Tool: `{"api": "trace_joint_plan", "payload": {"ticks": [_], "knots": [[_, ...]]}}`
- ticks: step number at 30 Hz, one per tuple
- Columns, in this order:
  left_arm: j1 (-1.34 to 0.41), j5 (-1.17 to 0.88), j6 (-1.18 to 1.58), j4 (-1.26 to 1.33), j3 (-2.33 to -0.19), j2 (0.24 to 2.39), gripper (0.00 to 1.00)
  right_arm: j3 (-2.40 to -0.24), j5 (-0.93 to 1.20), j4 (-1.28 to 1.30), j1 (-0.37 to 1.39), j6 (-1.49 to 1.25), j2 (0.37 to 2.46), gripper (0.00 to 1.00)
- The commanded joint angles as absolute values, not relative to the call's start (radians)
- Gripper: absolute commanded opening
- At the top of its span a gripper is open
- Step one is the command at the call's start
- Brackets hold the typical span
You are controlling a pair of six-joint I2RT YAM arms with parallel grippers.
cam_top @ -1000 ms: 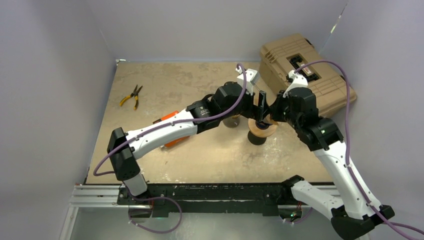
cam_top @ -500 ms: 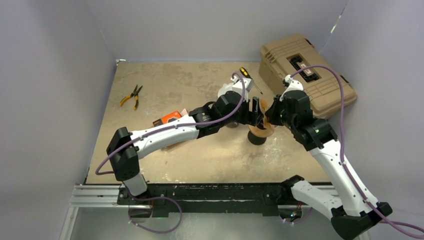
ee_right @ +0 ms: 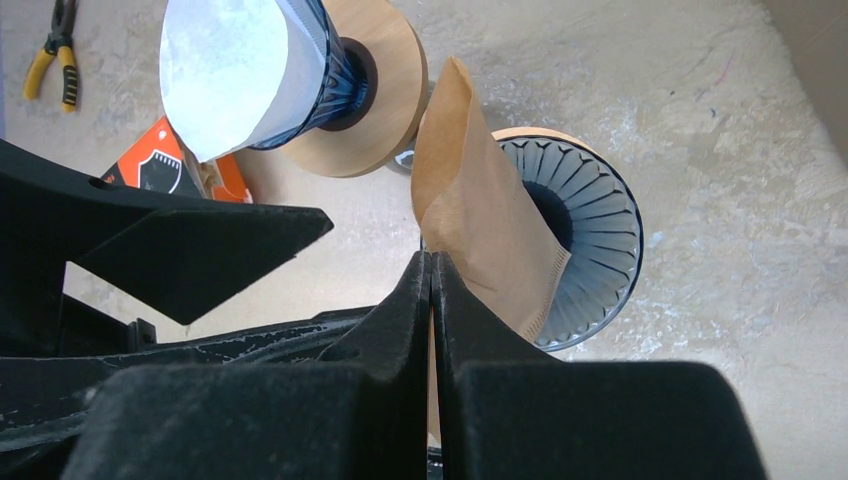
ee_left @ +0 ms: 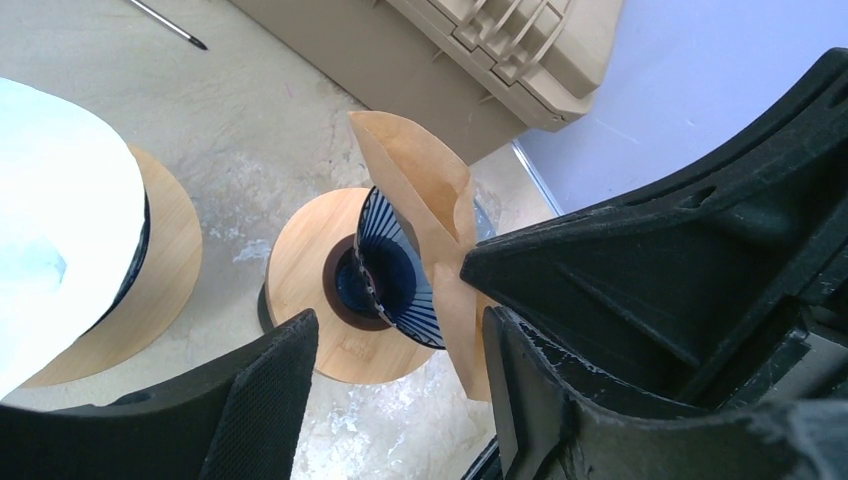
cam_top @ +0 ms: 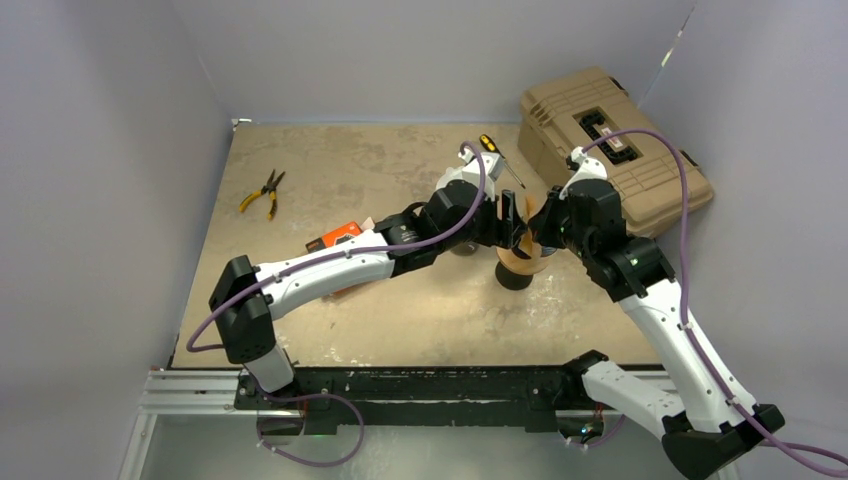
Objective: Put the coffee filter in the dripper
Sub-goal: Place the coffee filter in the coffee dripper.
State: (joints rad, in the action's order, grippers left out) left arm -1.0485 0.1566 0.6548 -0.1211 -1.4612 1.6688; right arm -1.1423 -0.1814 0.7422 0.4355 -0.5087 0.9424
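A brown paper coffee filter (ee_right: pixel 480 210) is pinched at its edge in my right gripper (ee_right: pixel 431 270), which is shut on it. The filter stands tilted, its lower part leaning into the ribbed dark blue dripper (ee_right: pixel 595 230) on a round wooden collar (ee_left: pixel 310 290). In the left wrist view the filter (ee_left: pixel 420 190) rises from the dripper (ee_left: pixel 395 280). My left gripper (ee_left: pixel 400 400) is open and empty, just left of the dripper, its jaws on either side of it. In the top view both grippers, left (cam_top: pixel 512 218) and right (cam_top: pixel 535 228), meet above the dripper (cam_top: pixel 517 265).
A second dripper with a white filter (ee_right: pixel 240 70) stands just left of the first one. A tan toolbox (cam_top: pixel 610 140) sits at the back right, a screwdriver (cam_top: pixel 495 152) beside it. Yellow-handled pliers (cam_top: pixel 263 192) lie at the far left, an orange box (cam_top: pixel 335 238) under the left arm.
My left gripper has come down a little, uncovering the screwdriver. My right gripper has shifted slightly left and down with the filter, still over the dripper.
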Motion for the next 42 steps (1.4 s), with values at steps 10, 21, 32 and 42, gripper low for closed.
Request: {"api": "trace_joint_plan", "payload": {"ticks": [10,21,32,42], "knots": [[-1.049,0.091,0.663,-0.087,-1.498,1.698,0.52,-1.17,-0.165,0.703,0.435,-0.519,0.943,0.0],[-1.05,0.059,0.676,-0.035,-1.458,1.703,0.49,-1.173,-0.158,0.701,0.436,-0.514,0.946,0.0],[-1.049,0.029,0.678,0.053,-1.428,1.704,0.35,-1.175,-0.139,0.699,0.435,-0.505,0.943,0.0],[-1.05,0.05,0.686,0.046,-1.424,1.723,0.3,-1.189,-0.13,0.699,0.436,-0.502,0.939,0.01]]}}
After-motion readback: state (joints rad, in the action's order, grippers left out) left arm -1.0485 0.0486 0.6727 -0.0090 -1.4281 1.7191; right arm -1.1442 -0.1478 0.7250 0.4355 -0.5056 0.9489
